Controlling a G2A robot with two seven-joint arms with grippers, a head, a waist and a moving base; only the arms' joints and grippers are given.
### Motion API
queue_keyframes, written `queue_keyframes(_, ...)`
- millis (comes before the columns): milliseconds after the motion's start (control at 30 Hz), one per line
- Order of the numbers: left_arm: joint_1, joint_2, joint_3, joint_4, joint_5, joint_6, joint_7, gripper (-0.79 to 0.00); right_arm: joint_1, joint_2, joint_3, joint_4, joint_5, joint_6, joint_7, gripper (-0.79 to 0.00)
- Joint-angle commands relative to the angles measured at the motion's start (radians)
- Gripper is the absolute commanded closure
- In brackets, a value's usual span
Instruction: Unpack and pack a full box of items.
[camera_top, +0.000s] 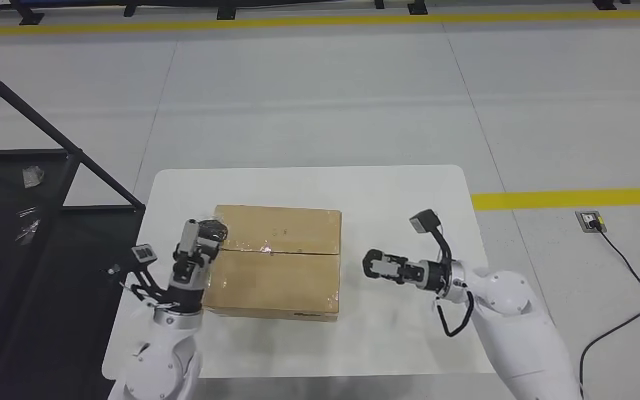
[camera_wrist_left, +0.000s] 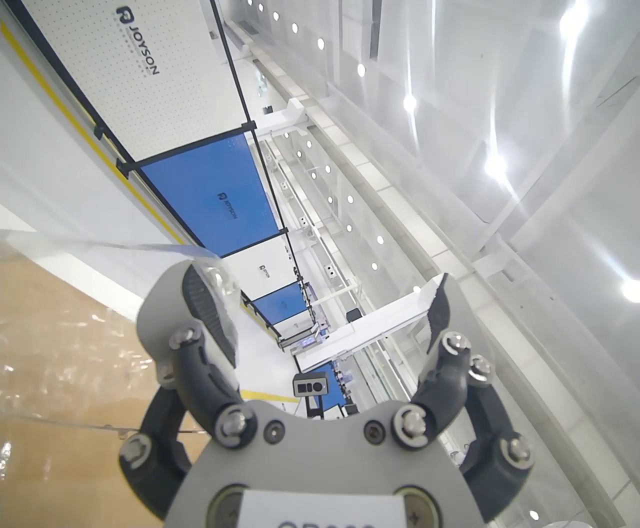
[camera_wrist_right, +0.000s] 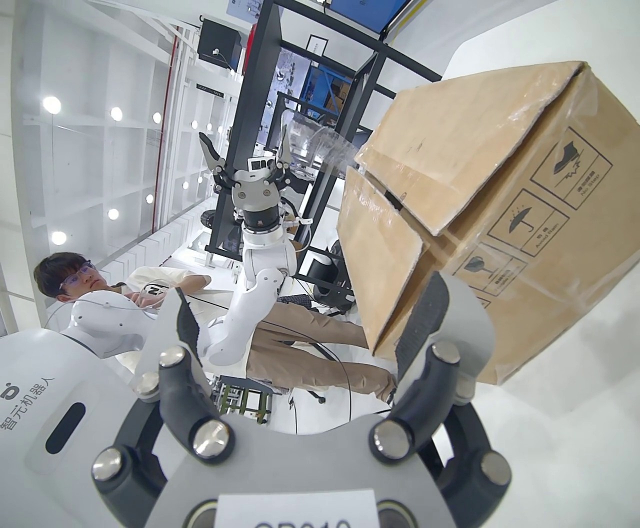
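A brown cardboard box (camera_top: 275, 260) stands mid-table with its top flaps down; in the right wrist view the box (camera_wrist_right: 480, 165) shows a small gap at the flap seam. My left gripper (camera_top: 207, 232) is at the box's upper left corner, pointing up and open (camera_wrist_left: 317, 280). A strip of clear tape (camera_wrist_left: 125, 247) clings to one of its fingers and stretches back to the box (camera_wrist_left: 65, 350). The tape (camera_wrist_right: 310, 142) also shows beside the far left gripper (camera_wrist_right: 245, 160). My right gripper (camera_top: 368, 266) hovers open (camera_wrist_right: 305, 292) just off the box's right side, holding nothing.
The white table (camera_top: 400, 200) has bare room behind and to the right of the box. A black metal rack (camera_top: 40, 200) stands off the table's left edge. A yellow floor line (camera_top: 550, 198) runs at the right.
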Motion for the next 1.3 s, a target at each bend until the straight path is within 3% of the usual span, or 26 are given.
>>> queue_keyframes(0,-0.001,-0.002,0.016,0.005,0.026,-0.001,-0.002,-0.785,-0.003,0.002,0.001,0.004,0.005,-0.006,0.002,-0.785)
queue_keyframes(633,-0.022,-0.022,0.14,0.058,0.219,-0.023,-0.011,-0.785,-0.037,0.026,0.013,0.045,0.062,-0.061,0.01,-0.785)
queue_keyframes(1267,-0.106,-0.046,0.237,0.125,0.297,0.026,-0.006,-0.785,-0.049,0.048,0.02,0.07,0.104,-0.093,0.016,-0.785)
